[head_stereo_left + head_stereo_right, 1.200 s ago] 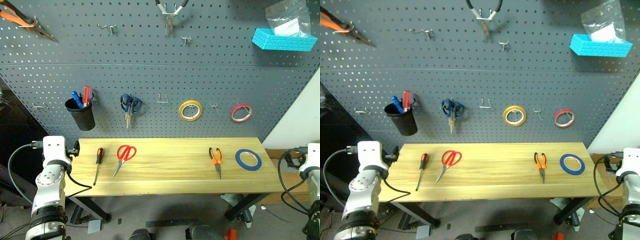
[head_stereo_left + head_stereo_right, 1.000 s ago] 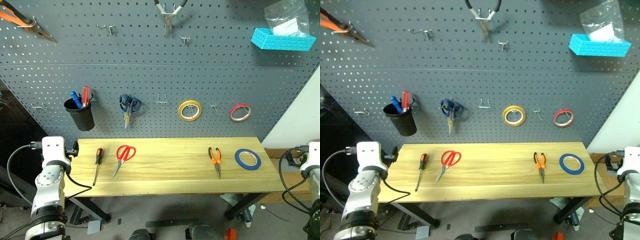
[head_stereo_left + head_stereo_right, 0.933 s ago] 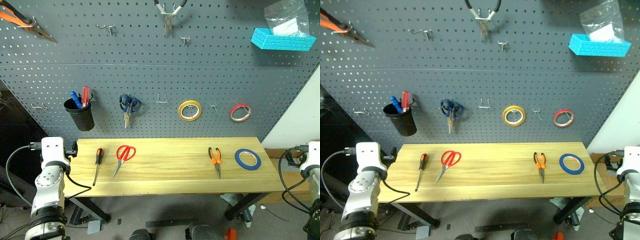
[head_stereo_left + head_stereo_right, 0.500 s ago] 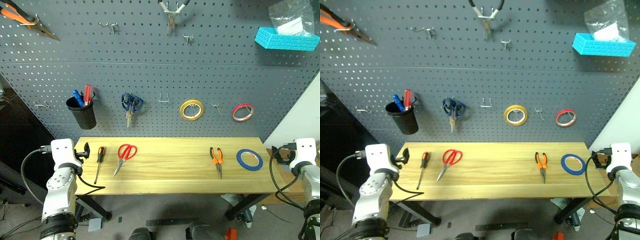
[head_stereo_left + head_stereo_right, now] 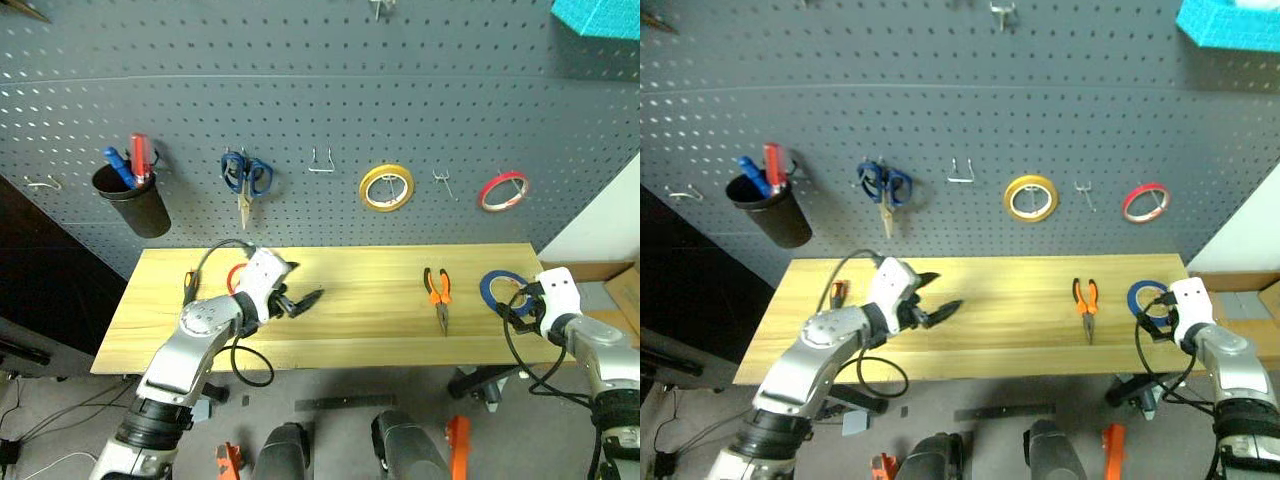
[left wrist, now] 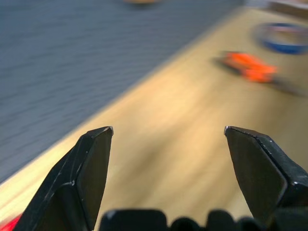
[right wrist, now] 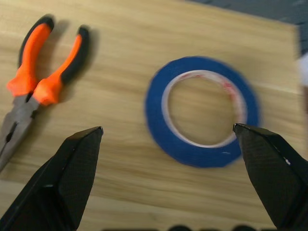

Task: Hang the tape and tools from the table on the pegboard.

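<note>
2 grippers lead our frame, both spread and empty: our left gripper (image 5: 300, 300) at lower centre-left above the table (image 5: 360, 345), our right gripper (image 7: 168, 144) poised just short of the blue tape (image 7: 202, 111) near the table's right end. We judge the tape light, stiff and thin, best pinched across its rim. 1 pair of pliers (image 5: 436, 292) lies just left of it; 1 screwdriver (image 5: 189, 285) and 1 pair of red scissors (image 5: 236, 276) lie largely hidden behind our left arm. Beyond, the pegboard (image 5: 320, 110) carries 2 tape rolls, yellow (image 5: 386, 188) and red (image 5: 502, 190), 1 pair of blue scissors (image 5: 243, 176) and 1 black cup (image 5: 130, 203).
</note>
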Available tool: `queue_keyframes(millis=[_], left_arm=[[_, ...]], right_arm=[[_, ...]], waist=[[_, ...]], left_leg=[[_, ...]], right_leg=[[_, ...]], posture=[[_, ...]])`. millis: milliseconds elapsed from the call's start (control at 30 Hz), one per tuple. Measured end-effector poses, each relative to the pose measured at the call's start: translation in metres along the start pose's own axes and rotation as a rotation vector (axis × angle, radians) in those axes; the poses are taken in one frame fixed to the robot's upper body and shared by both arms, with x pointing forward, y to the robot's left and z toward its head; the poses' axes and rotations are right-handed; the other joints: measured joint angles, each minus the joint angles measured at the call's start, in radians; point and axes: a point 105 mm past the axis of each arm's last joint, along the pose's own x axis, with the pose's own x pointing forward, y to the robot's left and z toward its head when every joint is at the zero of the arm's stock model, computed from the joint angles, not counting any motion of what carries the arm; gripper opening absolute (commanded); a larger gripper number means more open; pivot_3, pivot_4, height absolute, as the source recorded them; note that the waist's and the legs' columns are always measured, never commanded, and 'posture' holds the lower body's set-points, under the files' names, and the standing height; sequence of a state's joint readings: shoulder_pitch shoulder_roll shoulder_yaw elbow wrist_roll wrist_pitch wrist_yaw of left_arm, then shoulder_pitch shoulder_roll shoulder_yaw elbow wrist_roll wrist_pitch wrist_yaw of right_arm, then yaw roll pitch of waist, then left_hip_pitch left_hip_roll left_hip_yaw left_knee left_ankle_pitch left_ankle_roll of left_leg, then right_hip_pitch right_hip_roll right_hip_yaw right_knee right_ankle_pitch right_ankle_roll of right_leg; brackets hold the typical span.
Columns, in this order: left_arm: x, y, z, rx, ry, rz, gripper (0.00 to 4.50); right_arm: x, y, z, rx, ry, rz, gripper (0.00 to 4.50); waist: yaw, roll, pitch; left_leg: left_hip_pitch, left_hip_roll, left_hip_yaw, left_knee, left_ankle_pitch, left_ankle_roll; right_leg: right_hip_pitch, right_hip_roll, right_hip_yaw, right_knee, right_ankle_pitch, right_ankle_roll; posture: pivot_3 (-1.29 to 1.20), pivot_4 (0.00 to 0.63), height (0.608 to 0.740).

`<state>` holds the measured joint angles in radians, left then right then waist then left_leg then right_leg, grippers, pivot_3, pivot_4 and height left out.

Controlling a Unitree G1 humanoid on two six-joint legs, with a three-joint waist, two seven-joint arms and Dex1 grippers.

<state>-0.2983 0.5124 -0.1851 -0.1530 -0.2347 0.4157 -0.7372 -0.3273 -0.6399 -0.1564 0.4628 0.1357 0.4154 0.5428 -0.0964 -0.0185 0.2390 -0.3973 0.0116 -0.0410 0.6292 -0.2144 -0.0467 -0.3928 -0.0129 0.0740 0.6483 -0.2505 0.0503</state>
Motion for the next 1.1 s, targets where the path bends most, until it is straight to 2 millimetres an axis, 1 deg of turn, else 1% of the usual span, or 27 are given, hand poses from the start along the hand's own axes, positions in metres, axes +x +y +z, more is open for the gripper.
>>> queue_keyframes(millis=[67,133,200,233,333,400,500,600,667,933,967,1100], left_arm=[[0.005,-0.006,0.007,0.020,-0.001,-0.073,3.99],[0.010,-0.011,0.015,0.046,-0.010,-0.121,3.99],[0.012,-0.011,0.020,0.060,-0.017,-0.146,3.99],[0.013,-0.012,0.020,0.062,-0.018,-0.153,3.99],[0.019,-0.015,0.021,0.071,-0.010,-0.192,3.99],[0.022,-0.020,0.021,0.071,-0.010,-0.220,3.99],[0.022,-0.021,0.021,0.077,-0.012,-0.233,3.99],[0.022,-0.022,0.021,0.080,-0.011,-0.240,4.03],[0.022,-0.023,0.020,0.079,-0.010,-0.242,4.03],[0.016,-0.030,0.020,0.088,-0.010,-0.291,4.03],[0.015,-0.032,0.021,0.092,-0.014,-0.295,4.03],[0.016,-0.033,0.025,0.104,-0.029,-0.299,4.03]], right_arm=[[0.006,-0.001,0.015,0.008,-0.012,0.007,4.50],[0.013,-0.002,0.025,0.001,-0.005,0.010,4.50],[0.019,-0.001,0.028,-0.013,0.018,0.018,4.50],[0.021,-0.002,0.027,-0.009,0.028,0.017,4.50],[0.030,-0.009,0.027,0.027,0.081,0.002,4.50],[0.033,-0.013,0.028,0.050,0.111,-0.001,4.50],[0.034,-0.015,0.025,0.058,0.150,0.007,4.50],[0.034,-0.014,0.020,0.061,0.191,0.030,3.92],[0.034,-0.013,0.015,0.050,0.220,0.047,3.22],[0.034,-0.011,0.013,-0.050,0.264,0.062,0.56],[0.034,-0.012,0.014,-0.066,0.264,0.059,0.40],[0.035,-0.014,0.012,-0.115,0.249,0.032,0.40]], waist=[[-0.005,-0.001,0.021],[-0.010,-0.003,0.040],[-0.013,-0.004,0.054],[-0.012,-0.004,0.058],[-0.013,-0.005,0.076],[-0.013,-0.005,0.082],[-0.011,-0.007,0.086],[-0.010,-0.008,0.090],[-0.010,-0.008,0.091],[-0.009,-0.010,0.092],[-0.008,-0.010,0.092],[-0.003,-0.011,0.092]], left_leg=[[-0.003,0.000,0.000,0.000,0.000,0.000],[-0.004,0.000,0.000,0.000,0.000,0.000],[-0.006,0.000,0.000,0.000,0.000,0.000],[-0.010,0.000,0.000,0.000,0.000,0.000],[-0.014,-0.001,0.000,0.001,-0.001,0.001],[-0.018,-0.001,0.000,0.001,-0.001,0.002],[-0.020,-0.001,-0.001,0.001,-0.002,0.004],[-0.020,-0.001,-0.001,0.001,-0.003,0.004],[-0.020,-0.001,-0.001,0.001,-0.003,0.004],[-0.020,-0.001,-0.002,0.003,-0.002,0.004],[-0.020,-0.001,-0.002,0.004,-0.002,0.004],[-0.020,-0.001,-0.003,0.006,-0.002,0.004]], right_leg=[[-0.003,0.000,0.000,0.000,0.000,0.000],[-0.004,0.000,0.000,0.000,0.000,0.000],[-0.007,0.000,0.000,0.000,0.000,0.001],[-0.011,-0.001,0.000,0.001,0.001,-0.001],[-0.014,-0.003,0.000,0.001,0.002,-0.002],[-0.018,-0.004,-0.001,0.001,0.003,-0.002],[-0.019,-0.005,-0.002,0.001,0.003,-0.002],[-0.019,-0.007,-0.002,0.000,0.002,-0.001],[-0.019,-0.008,-0.002,0.001,0.002,-0.001],[-0.017,-0.007,-0.003,0.002,0.003,0.000],[-0.017,-0.007,-0.003,0.002,0.003,0.001],[-0.016,-0.007,-0.003,0.002,0.003,0.002]], posture=[[-0.16,0.344,0.740],[-0.16,0.356,0.740],[-0.16,0.366,0.740],[-0.15,0.369,0.740],[-0.14,0.374,0.740],[-0.13,0.374,0.740],[-0.12,0.372,0.740],[-0.11,0.366,0.740],[-0.11,0.365,0.740],[-0.09,0.348,0.740],[-0.09,0.340,0.740],[-0.10,0.327,0.740]])
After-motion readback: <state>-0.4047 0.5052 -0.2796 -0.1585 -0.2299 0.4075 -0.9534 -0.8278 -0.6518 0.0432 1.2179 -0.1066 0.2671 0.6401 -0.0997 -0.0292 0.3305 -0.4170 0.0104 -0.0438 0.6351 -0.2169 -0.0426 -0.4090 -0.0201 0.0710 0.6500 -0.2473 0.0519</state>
